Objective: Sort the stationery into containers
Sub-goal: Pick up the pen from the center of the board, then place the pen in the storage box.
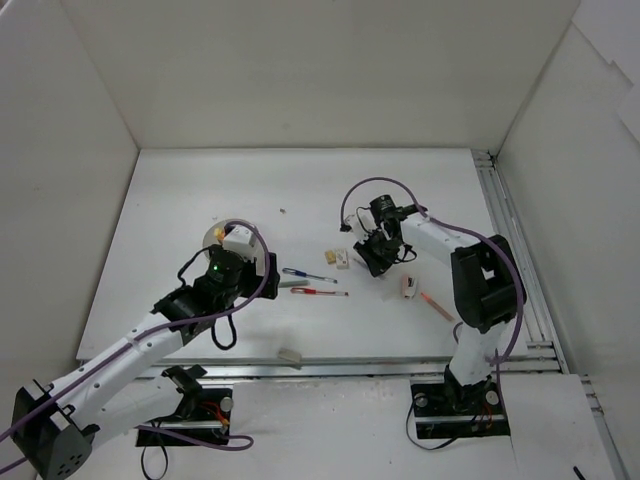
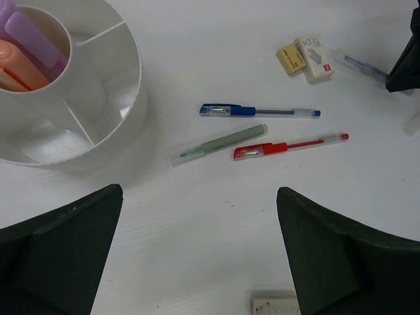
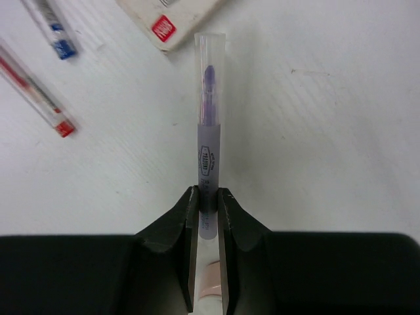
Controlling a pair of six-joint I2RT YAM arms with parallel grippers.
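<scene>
Centrally, right gripper (image 3: 209, 197) pinches one slim, clear-capped purple marker (image 3: 209, 131); left gripper (image 2: 200, 230) gapes wide, empty. Round divided white cup (image 2: 136, 92) at ten o'clock; one blue pen (image 2: 259, 111), one red pen (image 2: 289, 144).

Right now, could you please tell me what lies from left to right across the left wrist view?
White divided cup → grey-green pen → blue pen → red pen.
</scene>
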